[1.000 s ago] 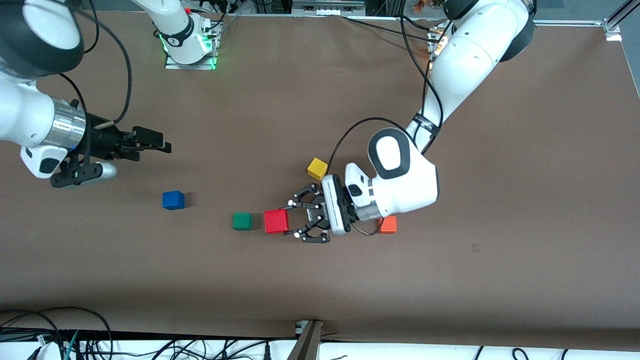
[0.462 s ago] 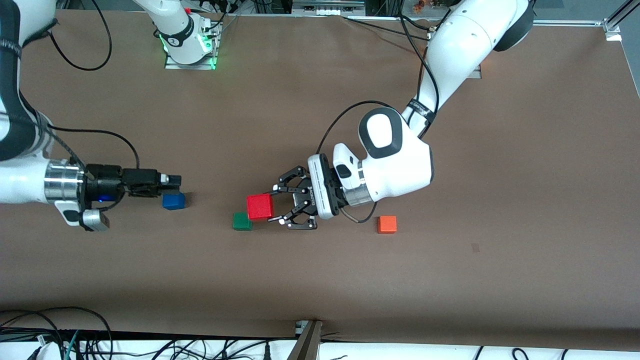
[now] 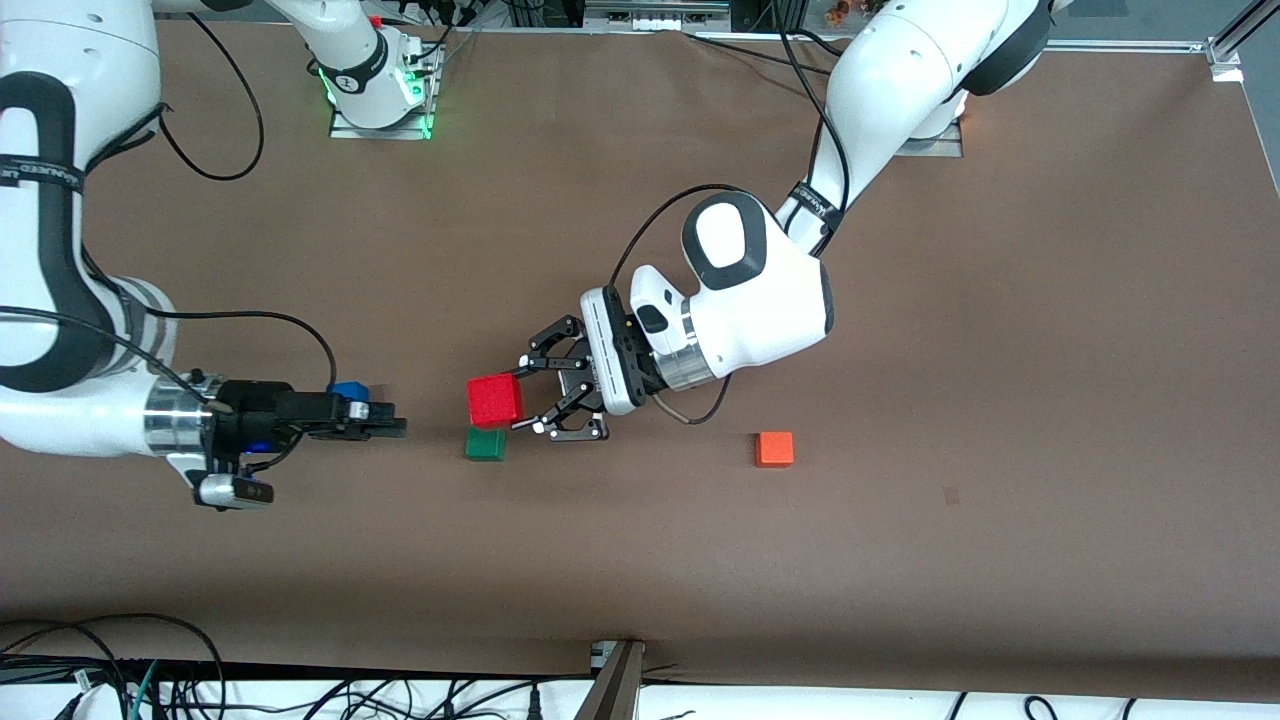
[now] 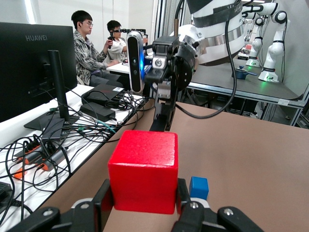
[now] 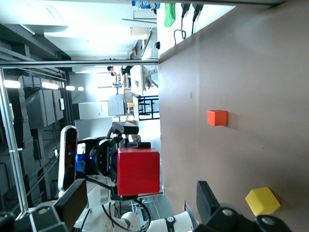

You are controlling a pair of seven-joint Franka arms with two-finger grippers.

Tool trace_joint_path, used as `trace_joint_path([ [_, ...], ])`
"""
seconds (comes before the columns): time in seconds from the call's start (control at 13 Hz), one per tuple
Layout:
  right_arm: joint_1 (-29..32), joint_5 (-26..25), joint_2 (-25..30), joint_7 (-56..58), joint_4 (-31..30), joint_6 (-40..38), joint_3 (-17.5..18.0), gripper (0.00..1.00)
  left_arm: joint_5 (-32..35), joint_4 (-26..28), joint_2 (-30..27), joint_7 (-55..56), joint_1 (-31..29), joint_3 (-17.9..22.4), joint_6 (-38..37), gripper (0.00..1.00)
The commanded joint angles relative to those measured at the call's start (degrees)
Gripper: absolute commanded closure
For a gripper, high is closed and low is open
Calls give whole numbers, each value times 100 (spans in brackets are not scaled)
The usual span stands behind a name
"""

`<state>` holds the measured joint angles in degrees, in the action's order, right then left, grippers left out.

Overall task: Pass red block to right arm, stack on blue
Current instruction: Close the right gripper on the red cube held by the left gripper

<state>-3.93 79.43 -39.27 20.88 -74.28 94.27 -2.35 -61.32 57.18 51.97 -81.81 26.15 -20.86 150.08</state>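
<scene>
Carrying the red block (image 3: 494, 401), the left claw (image 3: 530, 392) is clenched on it, one finger on each side face, and holds it up off the surface (image 3: 1000, 400), just over the green cube (image 3: 485, 444). Over the last second this claw has lifted the block from beside the green cube and brought it toward the right arm's end of the surface. In the same second the right claw (image 3: 385, 428) has swung down and across from higher up; it now points straight at the held block, with a gap between them, and its fingers are released and wide apart. The right wrist view shows the red face centred between those spread fingers, so the line-up looks good.

The blue cube (image 3: 349, 391) sits on the surface just beside the right claw, partly hidden by it. An orange cube (image 3: 774, 448) lies well apart from the left claw, toward the left arm's end; a yellow cube (image 5: 262, 201) shows only in the right wrist view.

Judgement: pick-up done, hand-over about to start. Remaining: close the gap, transfer the grip, then stack on blue
</scene>
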Motion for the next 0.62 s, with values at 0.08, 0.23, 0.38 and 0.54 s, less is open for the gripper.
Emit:
trace_joint_path([
  [0.08, -291, 134, -231, 302, 221, 196, 7, 0, 23, 136, -179, 201, 56, 108, 39, 100],
  [0.23, -371, 134, -231, 276, 229, 188, 7, 0, 23, 136, -179, 210, 56, 108, 39, 100],
  [0.38, -363, 99, -204, 285, 247, -65, 7, 0, 23, 136, -179, 210, 74, 108, 39, 100],
  [0.54, -363, 55, -195, 276, 247, -373, -2, 0, 23, 136, -179, 218, 74, 108, 39, 100],
])
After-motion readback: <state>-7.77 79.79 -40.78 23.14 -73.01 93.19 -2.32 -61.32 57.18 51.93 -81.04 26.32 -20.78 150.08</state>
